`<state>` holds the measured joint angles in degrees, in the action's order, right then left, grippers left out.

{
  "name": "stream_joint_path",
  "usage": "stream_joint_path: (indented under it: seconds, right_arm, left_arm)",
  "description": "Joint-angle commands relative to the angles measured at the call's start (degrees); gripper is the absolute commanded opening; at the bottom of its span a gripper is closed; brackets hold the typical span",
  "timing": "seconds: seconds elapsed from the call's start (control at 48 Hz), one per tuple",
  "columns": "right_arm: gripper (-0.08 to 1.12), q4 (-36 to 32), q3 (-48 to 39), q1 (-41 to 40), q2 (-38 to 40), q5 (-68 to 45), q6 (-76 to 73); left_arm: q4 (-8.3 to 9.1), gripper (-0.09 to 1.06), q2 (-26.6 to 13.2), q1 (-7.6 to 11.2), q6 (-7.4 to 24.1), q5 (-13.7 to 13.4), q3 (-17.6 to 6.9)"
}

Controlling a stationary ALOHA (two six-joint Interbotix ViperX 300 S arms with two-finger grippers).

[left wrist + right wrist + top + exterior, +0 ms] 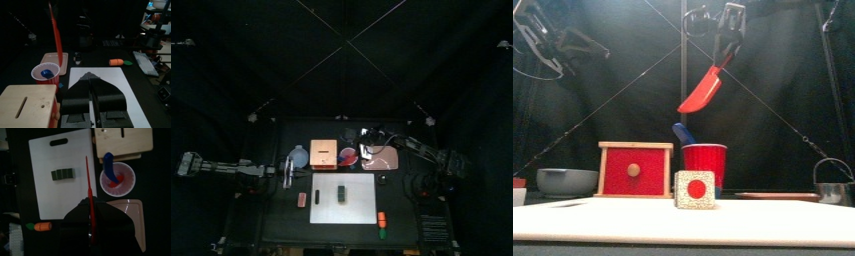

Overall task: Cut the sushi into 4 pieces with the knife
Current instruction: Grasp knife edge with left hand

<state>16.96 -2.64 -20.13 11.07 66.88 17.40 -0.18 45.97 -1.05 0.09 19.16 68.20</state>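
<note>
The red knife [703, 90] is held clamped between the jaws of the right gripper [91, 203], handle up and blade hanging down at a slant. It is raised high above the table, clear of everything, behind the back edge of the white cutting board [321, 192]. The sushi roll [63, 174] is found lying on the cutting board, near its middle, with its dark green blocks seen joined in one row. Nothing is touching it.

Just behind the board's back edge a red cup [704, 165] is stood upright, with a blue knife [684, 133] leaning out of it. A wooden box [635, 170] with a red drawer front is set touching or nearly touching the cup's left side. A grey bowl [567, 181] is placed further left of the board's back corner. A pink tray [385, 158] is laid flat behind the board's back right corner, and a metal pot [831, 190] is seen further to the right. A toy carrot [382, 219] is left off the board's front right corner.

The left gripper [91, 77] is held over the board's left side, jaws nearly closed on nothing.
</note>
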Motion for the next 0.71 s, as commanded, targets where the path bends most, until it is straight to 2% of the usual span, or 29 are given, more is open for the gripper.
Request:
stream_joint_path:
  seconds: [0.021,0.104,0.229,0.354,0.479,0.708]
  right_arm:
    - [0.02,-1.3,-5.2,1.8,4.8,-8.0,0.1]
    - [0.02,-2.5,-13.4,3.7,7.9,-17.4,0.1]
    - [0.02,-3.0,-25.7,7.4,12.2,-34.4,0.2]
    - [0.02,-3.5,-36.4,10.6,16.3,-51.4,0.1]
    - [0.02,-3.6,-42.3,12.7,19.0,-62.1,0.0]
    - [0.02,-3.1,-47.1,14.6,19.1,-71.2,0.1]
  left_arm:
    - [0.0,0.29,-0.1,-0.18,0.2,1.8,-0.8]
    - [0.18,0.29,-0.2,-0.18,0.3,2.5,-0.7]
    - [0.26,0.3,-0.2,-0.18,0.4,5.1,0.3]
    - [0.18,0.36,-0.3,-0.26,0.3,7.0,1.1]
    - [0.18,0.48,-1.2,-0.35,0.3,7.2,1.1]
    - [0.09,0.73,-6.3,-0.53,0.2,7.6,-0.1]
